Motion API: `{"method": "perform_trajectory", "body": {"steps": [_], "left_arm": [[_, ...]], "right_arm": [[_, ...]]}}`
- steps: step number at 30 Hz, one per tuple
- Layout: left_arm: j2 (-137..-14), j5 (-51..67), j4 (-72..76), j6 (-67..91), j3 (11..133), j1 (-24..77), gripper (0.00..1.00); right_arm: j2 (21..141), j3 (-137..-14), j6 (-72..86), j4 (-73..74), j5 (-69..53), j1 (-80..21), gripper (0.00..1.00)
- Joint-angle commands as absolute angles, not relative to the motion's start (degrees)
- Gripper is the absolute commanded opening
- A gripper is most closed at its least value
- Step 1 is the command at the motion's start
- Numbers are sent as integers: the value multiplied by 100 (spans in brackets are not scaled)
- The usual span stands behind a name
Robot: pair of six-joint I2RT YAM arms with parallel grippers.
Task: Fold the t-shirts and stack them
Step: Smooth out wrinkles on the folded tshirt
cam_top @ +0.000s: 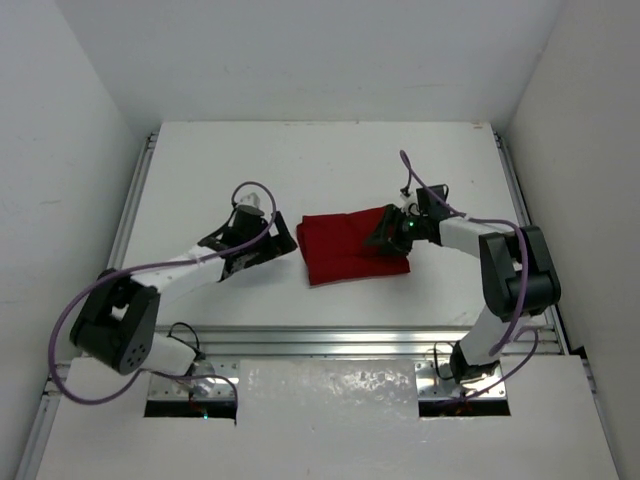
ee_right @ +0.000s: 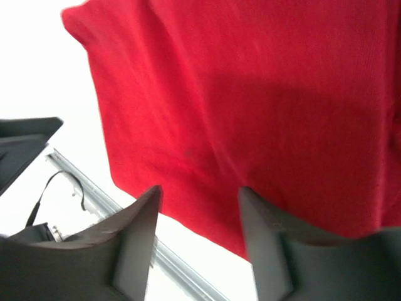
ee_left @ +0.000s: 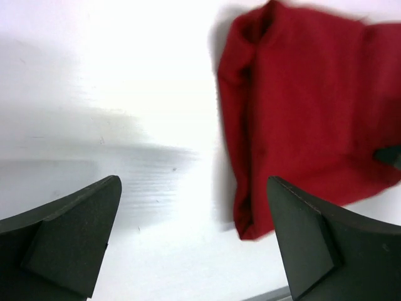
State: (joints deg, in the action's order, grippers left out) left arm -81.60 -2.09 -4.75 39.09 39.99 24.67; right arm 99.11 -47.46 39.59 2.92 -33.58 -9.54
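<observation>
The dark red t-shirt (cam_top: 345,248) lies folded into a compact rectangle in the middle of the white table. It fills the upper right of the left wrist view (ee_left: 301,106) and most of the right wrist view (ee_right: 250,94). My left gripper (cam_top: 278,243) is open and empty, just left of the shirt's left edge, with bare table between its fingers (ee_left: 69,232). My right gripper (cam_top: 385,232) is half open and closing above the shirt's right part, its fingers (ee_right: 141,232) over the cloth with nothing held.
A metal rail (cam_top: 370,340) runs along the table's near edge and shows in the right wrist view (ee_right: 125,219). White walls enclose the table on the left, back and right. Purple cables loop along both arms.
</observation>
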Motion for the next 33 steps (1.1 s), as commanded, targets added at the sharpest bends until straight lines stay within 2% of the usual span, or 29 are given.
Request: {"method": "perform_trajectory", "body": {"steps": [1,2,3,4,8,9,10,12,13,16,18,20,27,28,29,31,32,33], "left_arm": [[-7436,-511,-388,3692,4218,2531,100],[-7427,-49,-213,3613,4349,2540,100],[-7540,261,233,3551,4438,2557,100],[-7645,707,385,3551,4647,2558,100],[-8401,1230,816,3822,5149,2584,97],[-8733,1204,896,3884,5237,2584,97],[-8910,1169,931,3911,5447,2584,87],[-9558,1029,897,3885,5729,2566,76],[-9771,941,905,3850,5974,2566,52],[-10624,722,669,3709,6501,2496,17],[-11003,459,414,3718,6566,2444,0],[-11144,326,404,3735,6469,2382,0],[-11198,387,379,3516,6652,2048,0],[-10858,265,204,3411,6714,2039,0],[-10654,116,89,3384,6776,2039,47],[-9936,-192,9,3279,6794,2048,91],[-9714,-341,9,3235,6690,2057,100],[-9364,-412,-235,3269,6593,2065,100]], "right_arm": [[9650,-5142,3446,932,-3049,-905,51],[9650,-5107,3445,836,-3041,-905,45],[9642,-5089,3445,826,-3015,-905,28],[9624,-5045,3471,783,-2875,-905,25],[9772,-5360,3332,608,-2584,-914,12],[10026,-5483,3244,546,-2601,-914,4],[10185,-5798,3165,554,-2515,-914,0],[10641,-6098,3051,809,-2320,-905,0],[10731,-6195,3015,661,-2312,-905,0],[10924,-6354,3076,791,-1917,-896,0],[11082,-6415,3120,904,-1505,-879,0],[11197,-6434,3146,1160,-1065,-835,0],[10996,-6731,3050,1362,-1493,-852,1],[10760,-6828,3015,1415,-1599,-853,8],[10610,-7055,2936,1502,-1687,-853,38],[10189,-7259,2848,1792,-1749,-844,52],[10065,-7408,2778,2045,-1540,-844,74],[9907,-7470,2725,2187,-1373,-844,89]]}}
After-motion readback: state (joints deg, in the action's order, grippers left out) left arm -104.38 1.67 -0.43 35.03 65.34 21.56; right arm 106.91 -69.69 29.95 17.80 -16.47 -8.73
